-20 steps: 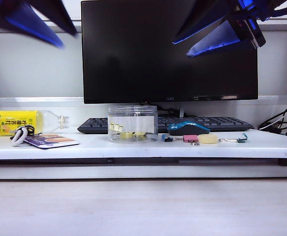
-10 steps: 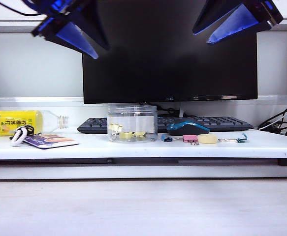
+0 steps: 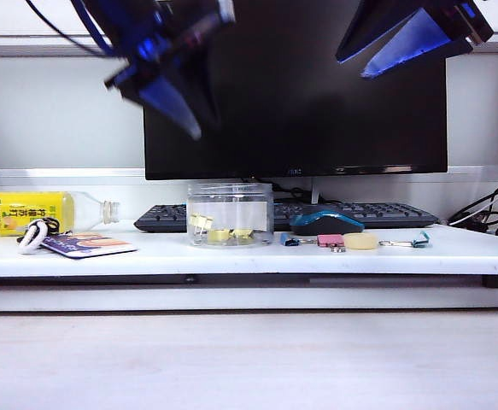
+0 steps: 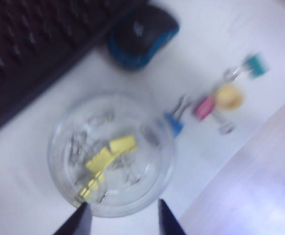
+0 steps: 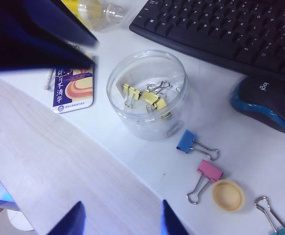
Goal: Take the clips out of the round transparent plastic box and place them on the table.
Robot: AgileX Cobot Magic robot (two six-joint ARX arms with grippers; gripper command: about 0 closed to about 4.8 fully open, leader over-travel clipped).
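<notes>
Clips inside round transparent plastic box; left pincer above, right pincer aside, both apart, empty.

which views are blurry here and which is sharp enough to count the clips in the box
Left wrist view: motion-blurred throughout, the clips in the box smear together. Exterior view: the table is sharp, but the left tool is streaked by motion, and the clips are small behind the box wall. Right wrist view: sharpest, best for counting, though the clips overlap.
</notes>
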